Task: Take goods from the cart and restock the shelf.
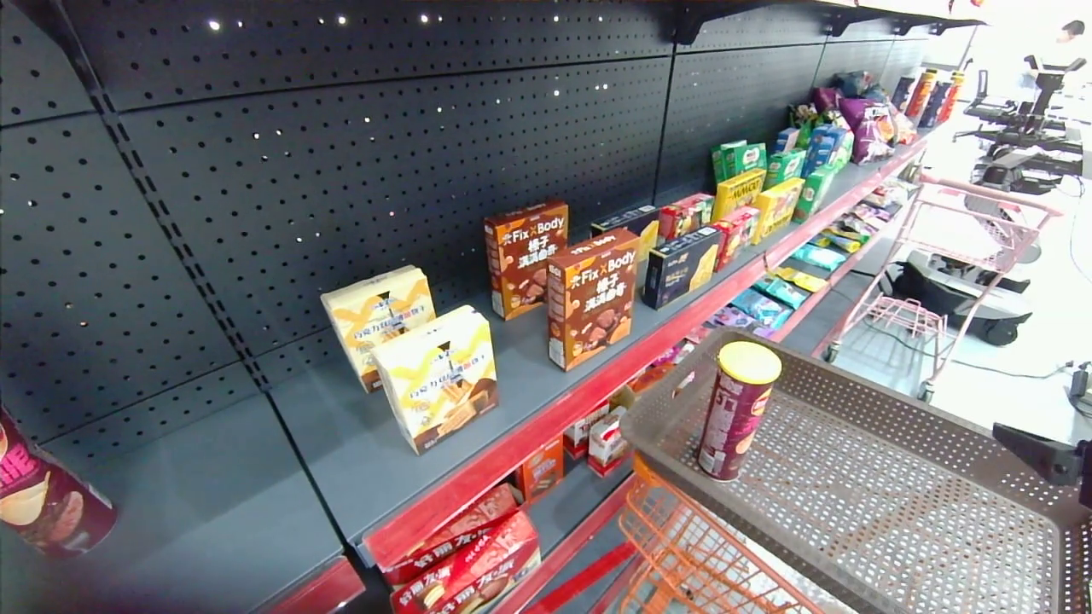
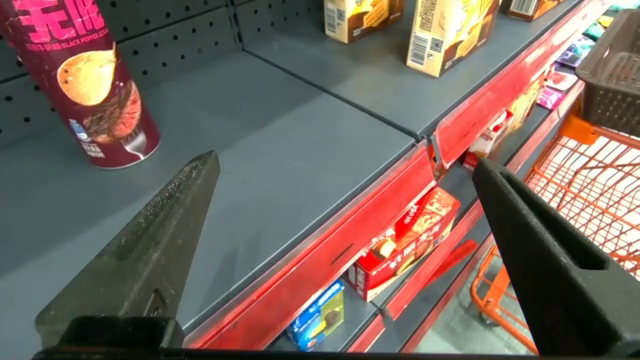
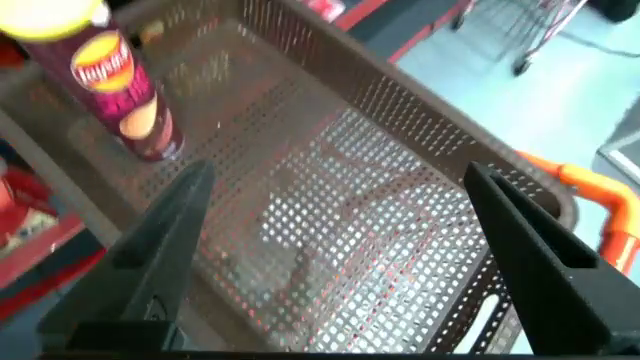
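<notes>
A maroon chip can with a yellow lid (image 1: pixel 739 409) stands upright in the far left corner of the cart's brown perforated basket (image 1: pixel 896 512). My right gripper (image 3: pixel 338 180) hangs open over the basket floor (image 3: pixel 350 230), with the can (image 3: pixel 120 85) a little way off and nothing between its fingers. A second maroon chip can (image 1: pixel 43 503) stands on the grey shelf (image 1: pixel 256 512) at the far left. My left gripper (image 2: pixel 348 170) is open above the shelf's front edge (image 2: pixel 400 190), apart from that can (image 2: pixel 85 85), holding nothing.
Yellow-white boxes (image 1: pixel 435 375) and orange-brown boxes (image 1: pixel 591 296) stand on the shelf, with more goods further right. Red packs (image 1: pixel 465 563) fill the lower shelf. The cart's orange frame (image 1: pixel 691 563) sits under the basket. A pink trolley (image 1: pixel 955 256) stands in the aisle.
</notes>
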### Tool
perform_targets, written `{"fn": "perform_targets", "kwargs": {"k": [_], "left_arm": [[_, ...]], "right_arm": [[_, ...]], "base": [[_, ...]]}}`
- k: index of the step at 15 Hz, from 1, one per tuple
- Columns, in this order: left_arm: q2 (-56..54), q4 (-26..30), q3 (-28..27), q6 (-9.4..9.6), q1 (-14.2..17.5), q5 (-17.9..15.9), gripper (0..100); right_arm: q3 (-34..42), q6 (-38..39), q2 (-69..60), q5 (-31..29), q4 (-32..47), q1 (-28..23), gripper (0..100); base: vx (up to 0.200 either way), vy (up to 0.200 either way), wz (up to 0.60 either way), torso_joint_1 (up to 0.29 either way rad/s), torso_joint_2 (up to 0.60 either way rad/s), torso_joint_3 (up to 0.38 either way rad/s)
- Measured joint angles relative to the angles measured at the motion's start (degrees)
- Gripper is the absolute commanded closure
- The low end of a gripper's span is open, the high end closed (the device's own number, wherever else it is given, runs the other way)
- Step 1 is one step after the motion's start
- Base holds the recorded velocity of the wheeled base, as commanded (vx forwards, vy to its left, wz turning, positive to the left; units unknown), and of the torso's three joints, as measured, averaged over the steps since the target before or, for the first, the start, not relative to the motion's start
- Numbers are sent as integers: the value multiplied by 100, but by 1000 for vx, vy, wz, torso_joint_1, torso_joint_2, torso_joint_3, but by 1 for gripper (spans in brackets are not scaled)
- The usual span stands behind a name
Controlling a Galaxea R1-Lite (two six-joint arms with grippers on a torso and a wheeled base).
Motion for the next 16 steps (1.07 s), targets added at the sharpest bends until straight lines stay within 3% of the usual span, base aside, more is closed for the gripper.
{"fn": "perform_targets", "kwargs": {"k": [2,4,7,10,16], "left_arm": [[0,0,-5,0,5,0,0],[0,0,-5,-5,5,2,0],[0,0,-5,0,0,0,0],[0,0,-5,0,5,2,0],[0,0,0,0,2,0,0]], "right_arm": [[39,-24,321,631,-17,9,0],[112,99,480,1640,-154,-12,0],[177,113,670,1905,-534,11,0],[291,99,1097,2589,-1387,9,0],[212,-90,2598,2734,-2716,38,0]], "base": [[0,0,0,0,0,0],[0,0,0,0,0,0],[0,0,0,0,0,0],[0,0,0,0,0,0],[0,0,0,0,0,0]]}}
